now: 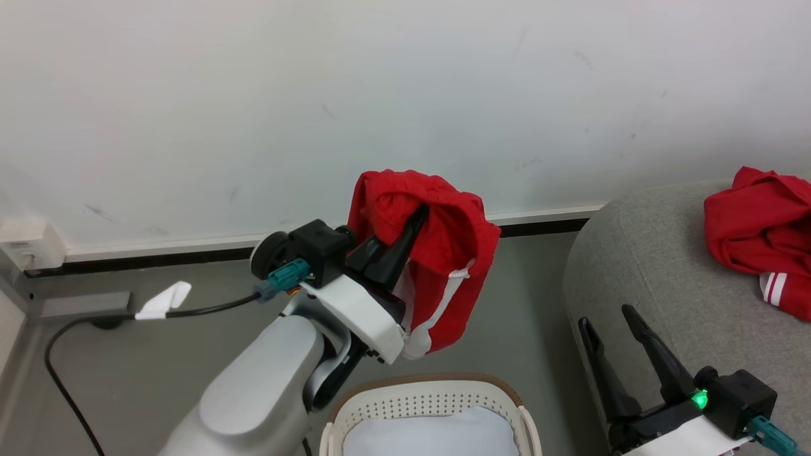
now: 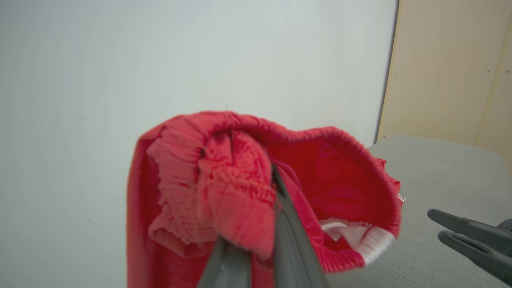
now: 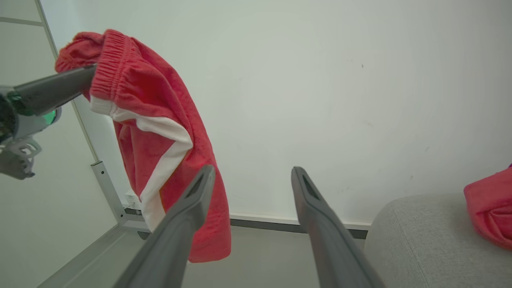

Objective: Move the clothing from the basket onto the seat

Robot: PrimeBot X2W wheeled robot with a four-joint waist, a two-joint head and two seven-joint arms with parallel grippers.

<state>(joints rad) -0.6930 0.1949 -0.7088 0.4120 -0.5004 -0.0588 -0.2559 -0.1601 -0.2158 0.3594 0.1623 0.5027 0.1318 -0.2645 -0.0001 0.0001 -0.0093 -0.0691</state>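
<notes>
Left hand: clamped shut on the ribbed waistband of the red shorts, which hang in the air, clear of the basket, in front of the wall.
Right hand: fingers spread wide, holding nothing, low beside the seat.
Basket: on the floor below the shorts, with a white cloth inside.
Seat: right of the basket, with a second red garment lying on top.
</notes>
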